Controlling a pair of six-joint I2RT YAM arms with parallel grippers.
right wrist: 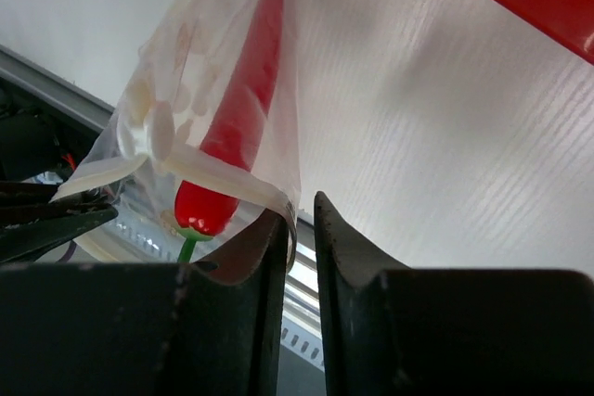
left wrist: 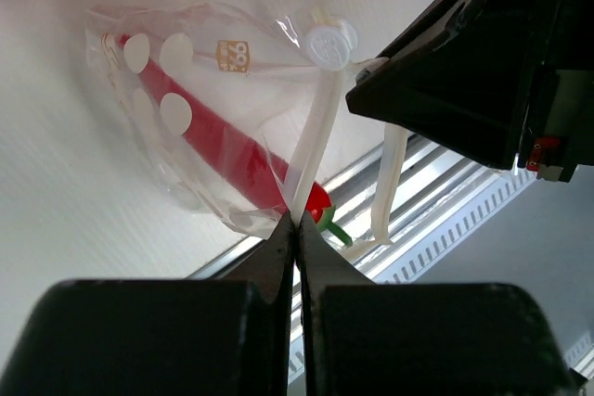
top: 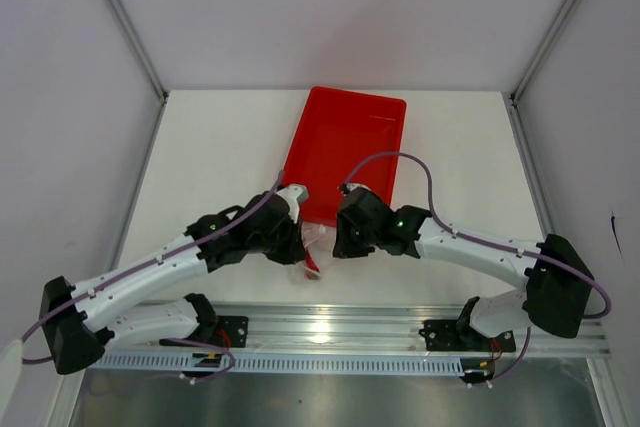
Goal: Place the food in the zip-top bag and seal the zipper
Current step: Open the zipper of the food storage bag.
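White table (top: 220, 157): red tray (top: 345, 147) lying skewed at far centre, metal rail (top: 330, 332) along near edge, zip-top bag (top: 315, 247) near-centre, table contact unclear.

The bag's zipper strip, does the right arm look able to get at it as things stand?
Probably yes: the right gripper has its slightly parted jaws right at the zipper strip, with nothing in between. The left gripper pinches the strip further along.

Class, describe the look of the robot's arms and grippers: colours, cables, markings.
Left arm and right arm: white links, black joints, a purple cable along each. Green light by the right wrist. Left gripper and right gripper: black, two-fingered.
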